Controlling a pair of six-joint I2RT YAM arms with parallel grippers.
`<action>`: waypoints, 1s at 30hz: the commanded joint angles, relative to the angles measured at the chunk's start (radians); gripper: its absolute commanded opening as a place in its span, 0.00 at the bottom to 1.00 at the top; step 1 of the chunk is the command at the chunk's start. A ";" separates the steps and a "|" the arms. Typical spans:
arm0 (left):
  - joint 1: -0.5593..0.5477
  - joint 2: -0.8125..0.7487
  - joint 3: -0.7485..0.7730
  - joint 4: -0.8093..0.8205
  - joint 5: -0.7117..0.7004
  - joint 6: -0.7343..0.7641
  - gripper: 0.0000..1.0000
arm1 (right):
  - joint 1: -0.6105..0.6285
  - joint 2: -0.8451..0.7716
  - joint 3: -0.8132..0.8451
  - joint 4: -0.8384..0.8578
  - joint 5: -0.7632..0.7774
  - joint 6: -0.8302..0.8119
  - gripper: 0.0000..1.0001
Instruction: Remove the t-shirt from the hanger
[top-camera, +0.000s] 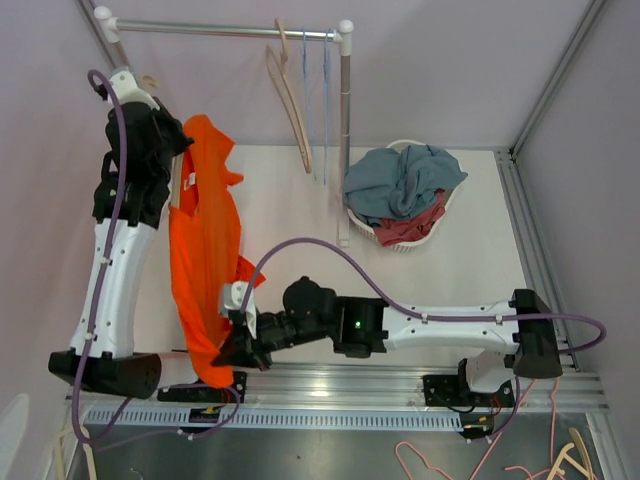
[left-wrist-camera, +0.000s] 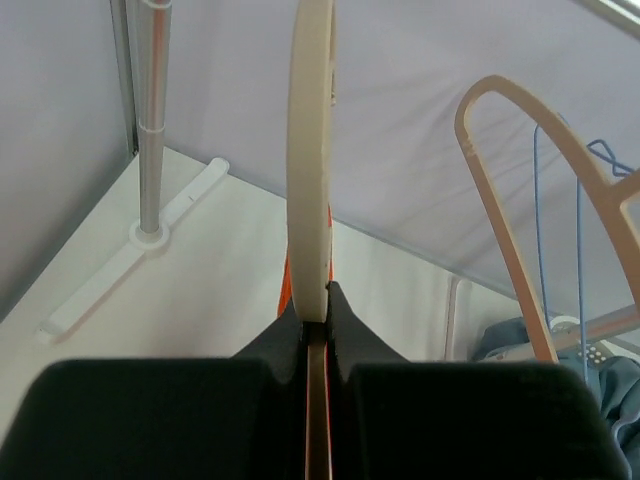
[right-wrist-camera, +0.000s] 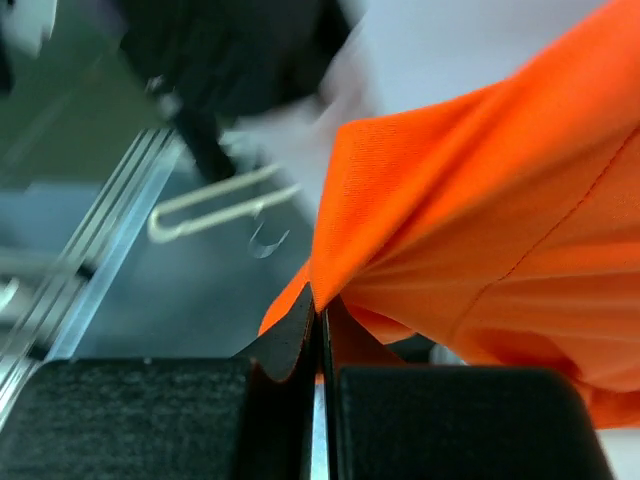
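Observation:
An orange t-shirt (top-camera: 205, 250) stretches from the left arm's head down toward the table's near edge. My left gripper (top-camera: 178, 150) holds it up and is shut on the cream hanger (left-wrist-camera: 310, 150). In the left wrist view the hanger stands edge-on between the black fingertips of the left gripper (left-wrist-camera: 315, 305), with a sliver of the orange t-shirt (left-wrist-camera: 285, 285) behind it. My right gripper (top-camera: 236, 345) is shut on the shirt's lower edge. The right wrist view shows the right gripper (right-wrist-camera: 322, 320) pinching a fold of the t-shirt (right-wrist-camera: 480, 220). Most of the hanger is hidden by cloth in the top view.
A clothes rail (top-camera: 220, 30) spans the back, carrying wooden hangers (top-camera: 290, 100) and thin blue hangers (top-camera: 325, 90). A white basket (top-camera: 404, 144) with blue and red clothes (top-camera: 400, 180) stands at the right. Loose hangers (top-camera: 560, 455) lie beyond the near metal rail (top-camera: 400, 385).

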 joint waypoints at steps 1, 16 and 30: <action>0.027 0.063 0.186 0.113 -0.016 0.023 0.01 | 0.073 -0.052 -0.102 -0.058 -0.197 0.050 0.00; 0.036 -0.059 0.203 -0.162 0.285 -0.014 0.01 | -0.152 -0.120 -0.238 -0.106 0.299 0.202 0.00; 0.033 -0.634 -0.036 -0.442 0.310 0.131 0.01 | -0.367 0.228 0.244 -0.581 0.798 0.210 0.00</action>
